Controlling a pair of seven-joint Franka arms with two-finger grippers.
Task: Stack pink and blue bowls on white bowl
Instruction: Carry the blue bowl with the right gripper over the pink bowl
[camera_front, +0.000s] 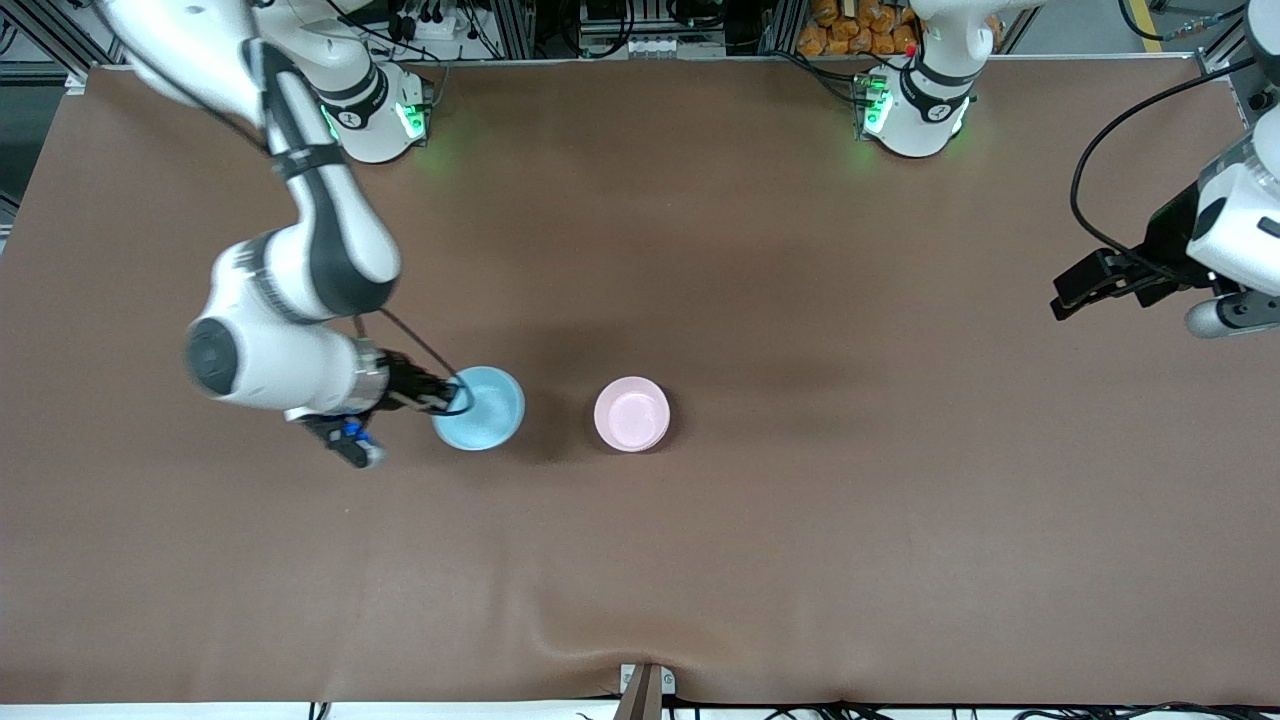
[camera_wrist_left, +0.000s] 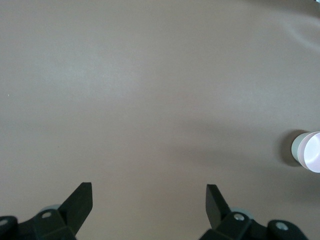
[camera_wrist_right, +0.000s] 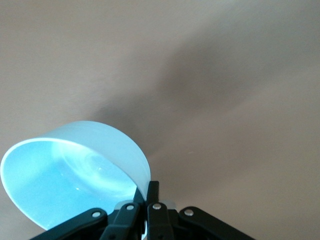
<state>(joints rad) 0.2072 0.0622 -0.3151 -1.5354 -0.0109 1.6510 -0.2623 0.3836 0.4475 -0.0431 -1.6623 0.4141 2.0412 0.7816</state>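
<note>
My right gripper (camera_front: 455, 396) is shut on the rim of the light blue bowl (camera_front: 486, 410), at the side toward the right arm's end of the table. In the right wrist view the gripper (camera_wrist_right: 148, 193) pinches the wall of the blue bowl (camera_wrist_right: 65, 175), which is tilted. The pale pink bowl (camera_front: 632, 414) stands upright beside it, toward the left arm's end. In the left wrist view the pink bowl (camera_wrist_left: 312, 152) shows a whitish wall under its pink inside. I cannot tell whether that is the white bowl. My left gripper (camera_front: 1075, 295) is open and empty (camera_wrist_left: 150, 192), waiting above the table's left-arm end.
The brown table cover (camera_front: 760, 250) has a raised wrinkle (camera_front: 640, 620) near the front edge. A small bracket (camera_front: 645, 688) sits at the middle of that edge. The two arm bases (camera_front: 375, 115) stand along the edge farthest from the front camera.
</note>
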